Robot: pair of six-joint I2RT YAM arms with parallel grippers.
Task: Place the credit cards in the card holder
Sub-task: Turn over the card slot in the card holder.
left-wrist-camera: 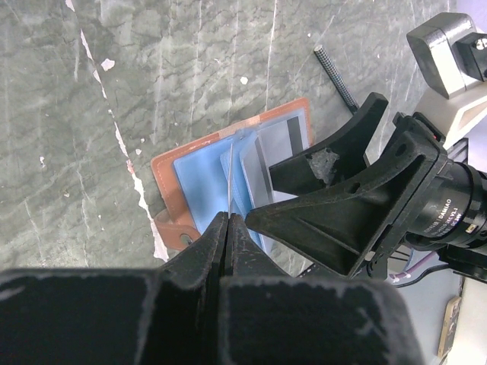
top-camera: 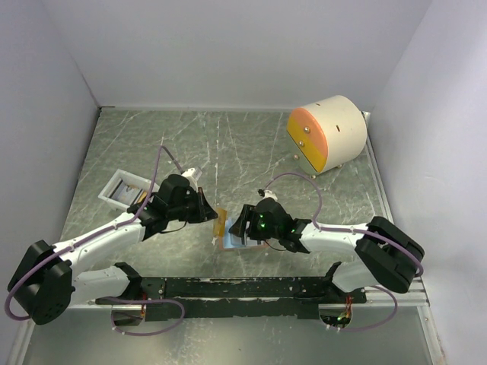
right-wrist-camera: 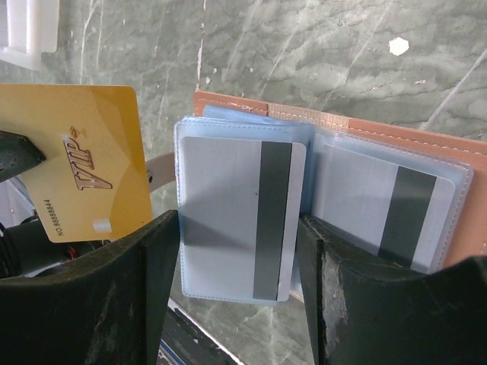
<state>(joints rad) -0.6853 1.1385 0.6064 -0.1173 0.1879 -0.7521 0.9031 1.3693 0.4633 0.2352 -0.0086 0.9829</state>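
Pinch described my left claw (left-wrist-camera: pixel 228 217): both fingers were shut flat on the gold card (right-wrist-camera: pixel 84 171), which its own camera caught only as a thin edge rising from the tips. My right claw (right-wrist-camera: pixel 237 228) stood wide, one finger on each side of a clear blue sleeve (right-wrist-camera: pixel 187 152) of the card holder (left-wrist-camera: pixel 166 176), gripping that sleeve by its two side edges. The holder lay open at the centre of the top view, between the two claws, salmon cover down on the table. What mattered was this: in the right wrist view the gold card hung just left of that sleeve, its long axis running up and down the frame, parallel to the sleeve's long side, and the left claw carried it. That sleeve already held a striped card (right-wrist-camera: pixel 228 198); the sleeve to its right held a second striped card (right-wrist-camera: pixel 380 205). Which edge of a sleeve was open I could not tell. A white tray (top-camera: pixel 114 181) sat at the left of the top view, its contents too small to name.
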